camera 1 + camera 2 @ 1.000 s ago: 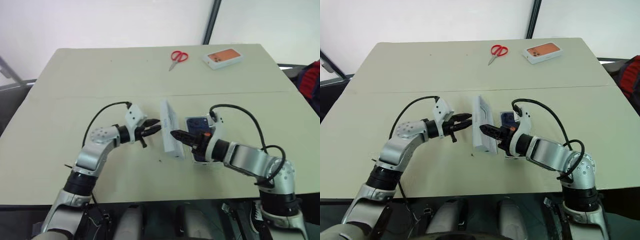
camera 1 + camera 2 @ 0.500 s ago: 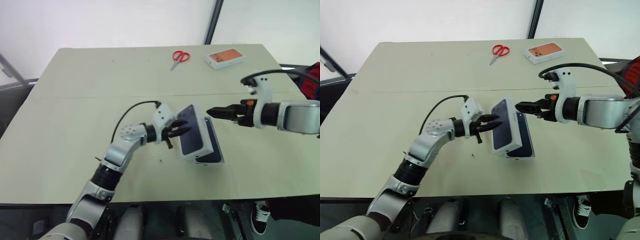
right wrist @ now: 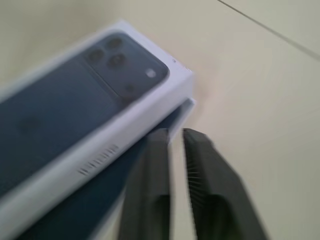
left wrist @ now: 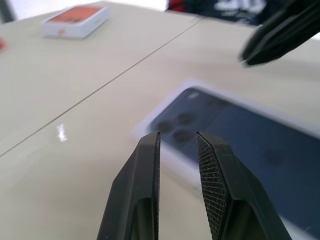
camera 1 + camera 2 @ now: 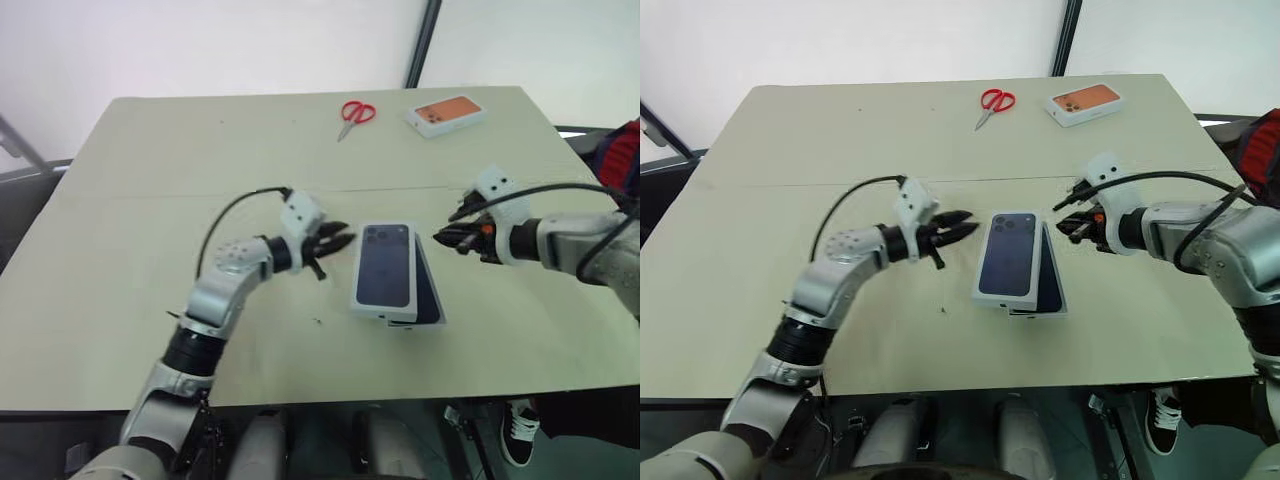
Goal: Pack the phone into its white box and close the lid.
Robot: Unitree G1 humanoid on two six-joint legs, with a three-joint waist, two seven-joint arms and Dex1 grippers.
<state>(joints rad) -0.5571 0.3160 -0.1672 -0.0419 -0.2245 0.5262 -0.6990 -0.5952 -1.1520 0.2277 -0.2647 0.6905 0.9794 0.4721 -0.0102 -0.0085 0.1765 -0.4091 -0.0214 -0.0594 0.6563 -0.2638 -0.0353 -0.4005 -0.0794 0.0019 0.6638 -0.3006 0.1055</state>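
The lid [image 5: 384,268] lies flat with its dark blue phone picture up, askew on the white box [image 5: 400,319], of which a thin rim shows. A navy strip of the phone [image 5: 431,296] shows under the lid's right side. My left gripper [image 5: 340,238] hovers just left of the lid's far corner. Its fingers stand narrowly apart with nothing between them, as the left wrist view shows. My right gripper [image 5: 440,238] is shut and empty, a little to the right of the lid's far corner. In the right wrist view the lid [image 3: 65,125] overhangs the box corner.
Red scissors [image 5: 355,113] and an orange-topped box [image 5: 446,114] lie at the far side of the table. A seam crosses the tabletop just beyond the grippers. A dark red and blue object [image 5: 622,160] sits past the right edge.
The lid stood on edge between the grippers, was tipped to the right by my left gripper, and now lies flat on the box. The right gripper swung out to the right and shut. The left drew back.
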